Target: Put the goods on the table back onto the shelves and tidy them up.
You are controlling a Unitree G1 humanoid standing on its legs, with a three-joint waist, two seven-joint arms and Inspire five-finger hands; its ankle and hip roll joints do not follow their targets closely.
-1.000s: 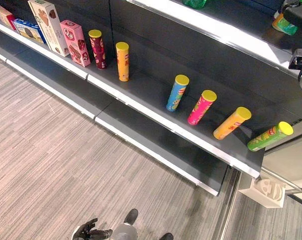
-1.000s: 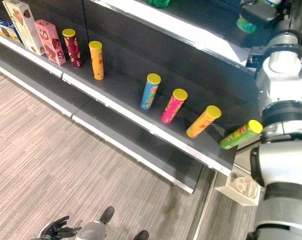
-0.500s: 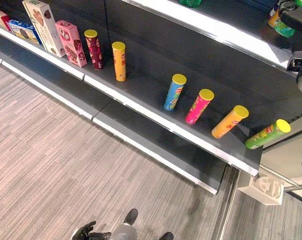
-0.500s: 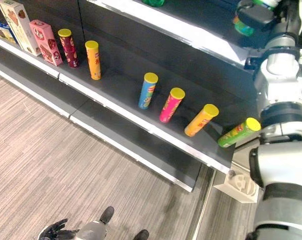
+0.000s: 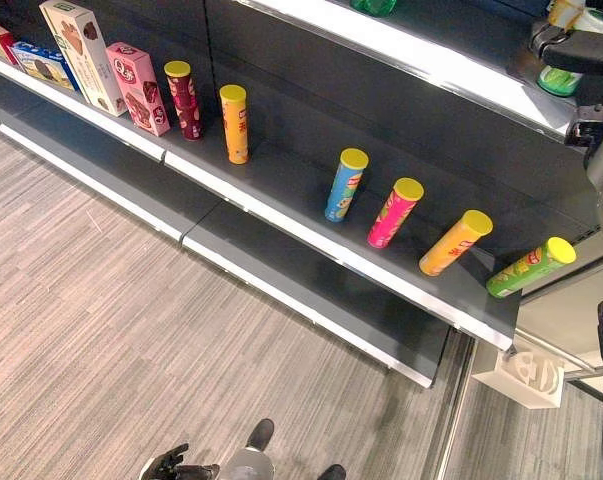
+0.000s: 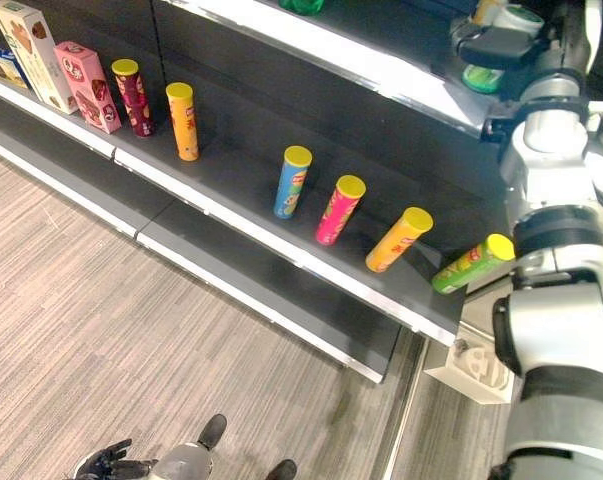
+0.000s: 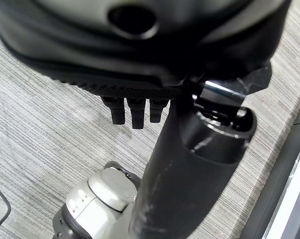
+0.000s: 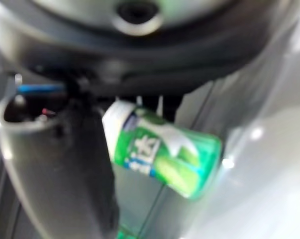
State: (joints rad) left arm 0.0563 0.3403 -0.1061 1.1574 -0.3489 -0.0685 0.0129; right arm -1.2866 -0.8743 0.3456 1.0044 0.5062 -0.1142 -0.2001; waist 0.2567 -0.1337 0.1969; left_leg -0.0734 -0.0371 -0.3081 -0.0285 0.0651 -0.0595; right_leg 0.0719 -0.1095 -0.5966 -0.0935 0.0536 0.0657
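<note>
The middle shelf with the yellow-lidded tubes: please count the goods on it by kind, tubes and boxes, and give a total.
Tubes: 6, from the dark red tube to the green tube.
Boxes: 4, among them the pink box.
Total: 10.

You've got a dark middle shelf (image 5: pixel 281 185) carrying boxes (image 5: pixel 101 60) toward 10 o'clock, a maroon tube (image 5: pixel 182 98) and orange tube (image 5: pixel 235 122) upright, four yellow-capped tubes (image 5: pixel 393 212) running toward 3 o'clock.

Bright, even light; glare whitens the upper shelf edge (image 5: pixel 431 62). The right wrist view is blurred.
</note>
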